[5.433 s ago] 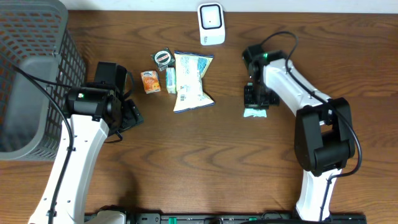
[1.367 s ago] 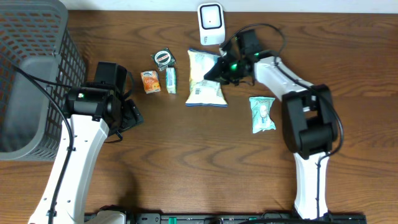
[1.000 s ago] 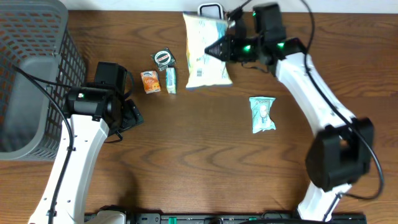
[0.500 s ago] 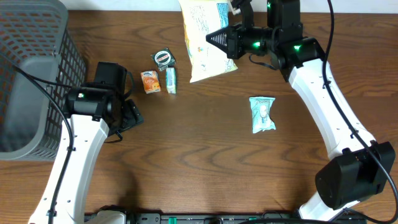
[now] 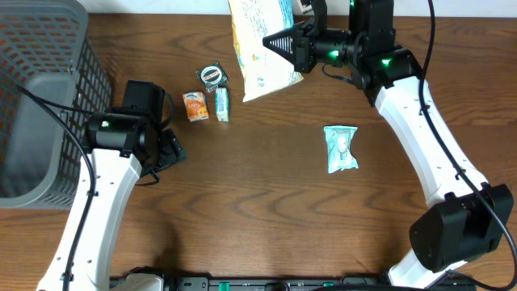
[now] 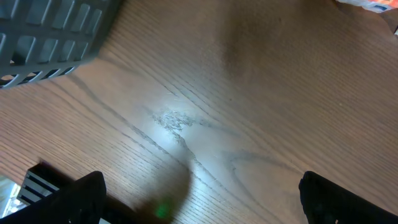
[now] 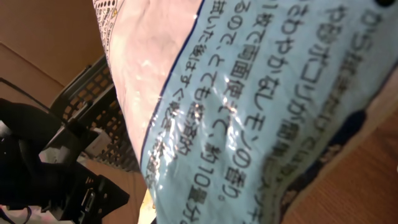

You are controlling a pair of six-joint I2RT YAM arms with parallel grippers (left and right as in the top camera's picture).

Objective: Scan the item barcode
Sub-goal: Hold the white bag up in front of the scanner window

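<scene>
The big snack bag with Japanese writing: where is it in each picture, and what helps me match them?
Overhead: snack bag at top centre, held by the right arm's fingers.
Left wrist: not in it.
Right wrist: fills most of the frame, close up.
Shared landmark: the grey basket, far left overhead, top left for the left wrist, behind the bag for the right wrist.

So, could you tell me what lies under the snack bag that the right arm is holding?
In the overhead view wooden table and a few small packets show around the snack bag, pinched in the right gripper. Whatever sits directly beneath it is covered, so I cannot tell.
</scene>
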